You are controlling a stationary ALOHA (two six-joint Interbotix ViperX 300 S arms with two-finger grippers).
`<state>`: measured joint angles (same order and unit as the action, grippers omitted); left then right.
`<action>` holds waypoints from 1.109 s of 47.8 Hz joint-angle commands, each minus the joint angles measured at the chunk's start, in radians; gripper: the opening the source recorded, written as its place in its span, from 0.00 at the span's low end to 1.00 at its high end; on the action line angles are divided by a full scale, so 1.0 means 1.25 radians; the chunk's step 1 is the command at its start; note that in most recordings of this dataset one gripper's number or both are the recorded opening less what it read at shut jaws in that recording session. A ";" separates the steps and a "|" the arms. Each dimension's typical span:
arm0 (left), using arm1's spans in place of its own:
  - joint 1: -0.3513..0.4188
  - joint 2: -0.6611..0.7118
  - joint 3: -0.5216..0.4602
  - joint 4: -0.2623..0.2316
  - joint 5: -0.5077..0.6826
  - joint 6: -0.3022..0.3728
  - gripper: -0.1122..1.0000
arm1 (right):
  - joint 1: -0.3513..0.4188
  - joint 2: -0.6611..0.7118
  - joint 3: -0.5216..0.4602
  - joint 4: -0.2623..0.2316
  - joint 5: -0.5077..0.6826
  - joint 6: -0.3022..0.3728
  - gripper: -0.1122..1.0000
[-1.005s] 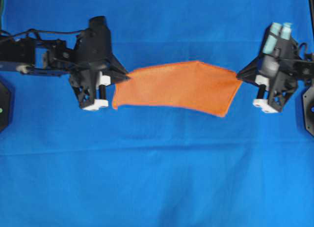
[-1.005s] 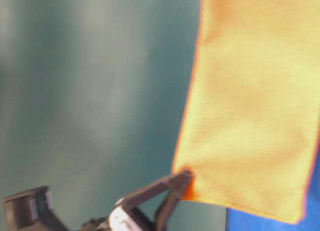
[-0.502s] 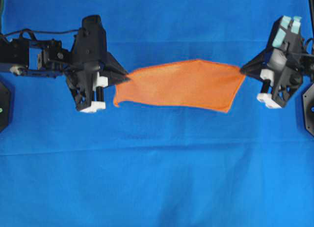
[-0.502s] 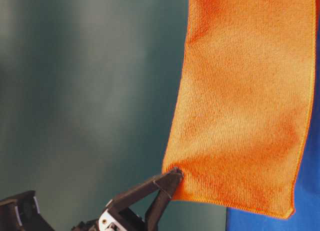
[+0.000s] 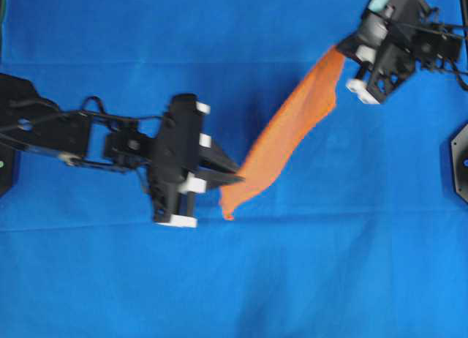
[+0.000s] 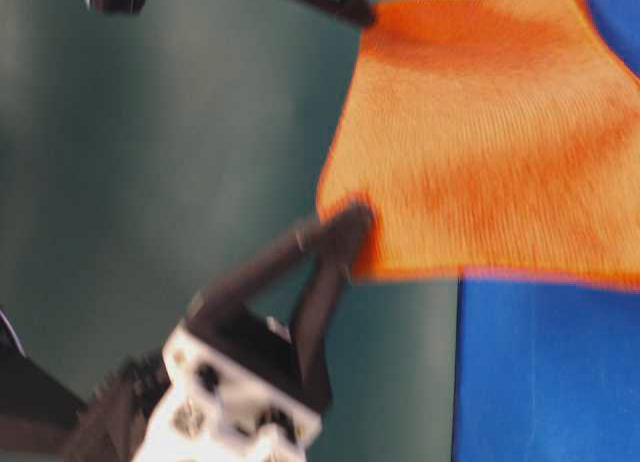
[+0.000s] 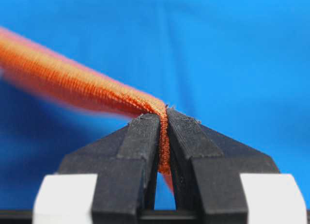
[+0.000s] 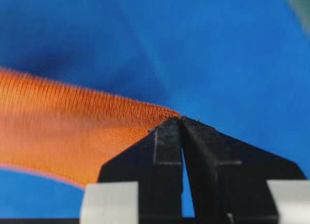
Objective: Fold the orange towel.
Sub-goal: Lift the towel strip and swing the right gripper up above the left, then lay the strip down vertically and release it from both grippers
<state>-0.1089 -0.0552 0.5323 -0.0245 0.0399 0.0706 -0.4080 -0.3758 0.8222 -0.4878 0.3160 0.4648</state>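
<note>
Your left hand (image 5: 235,180) pinches one corner of the orange towel (image 5: 292,129); right hand (image 5: 341,49) pinches another; towel's stretched above the bench (image 5: 329,265).

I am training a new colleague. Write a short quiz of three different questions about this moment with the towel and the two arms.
1. True or false: the orange towel lies flat on the blue cloth.
2. Multiple choice: how is the towel held? A) by the left gripper only; B) by the right gripper only; C) by both, each pinching one corner.
3. Short answer: in the overhead view, which gripper is nearer the top edge of the picture?

Key
1. False: it hangs stretched between the two grippers, on a slant.
2. C: both wrist views show the jaws closed on fabric.
3. The right gripper, at the upper right; the left one is lower, near the middle.
</note>
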 commanded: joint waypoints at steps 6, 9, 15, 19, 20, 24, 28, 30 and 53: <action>-0.039 0.064 -0.119 0.002 -0.011 0.092 0.13 | -0.032 0.070 -0.090 -0.042 -0.037 0.000 0.13; -0.043 0.082 -0.144 0.002 -0.011 0.112 0.13 | -0.033 0.097 -0.119 -0.052 -0.039 0.000 0.13; -0.043 0.107 -0.175 0.002 -0.011 0.118 0.13 | -0.033 0.134 -0.160 -0.060 -0.039 -0.001 0.13; -0.044 0.117 -0.188 0.002 -0.011 0.121 0.13 | -0.033 0.142 -0.171 -0.064 -0.039 -0.001 0.13; -0.044 0.120 -0.191 0.002 -0.011 0.121 0.13 | -0.033 0.144 -0.172 -0.066 -0.039 -0.001 0.13; -0.043 0.136 -0.204 0.002 -0.016 0.126 0.13 | -0.033 0.140 -0.169 -0.070 -0.039 -0.001 0.13; -0.038 0.157 -0.223 0.002 -0.032 0.126 0.13 | -0.036 0.131 -0.161 -0.070 -0.033 -0.001 0.13; -0.034 0.172 -0.236 0.002 -0.040 0.128 0.13 | -0.038 0.123 -0.152 -0.071 -0.031 -0.001 0.13; -0.013 0.362 -0.432 0.002 -0.061 0.097 0.13 | -0.053 0.010 -0.036 -0.070 0.000 -0.001 0.13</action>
<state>-0.1074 0.4065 0.0245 -0.0245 -0.0291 0.2148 -0.4541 -0.3559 0.7869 -0.5691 0.3160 0.4648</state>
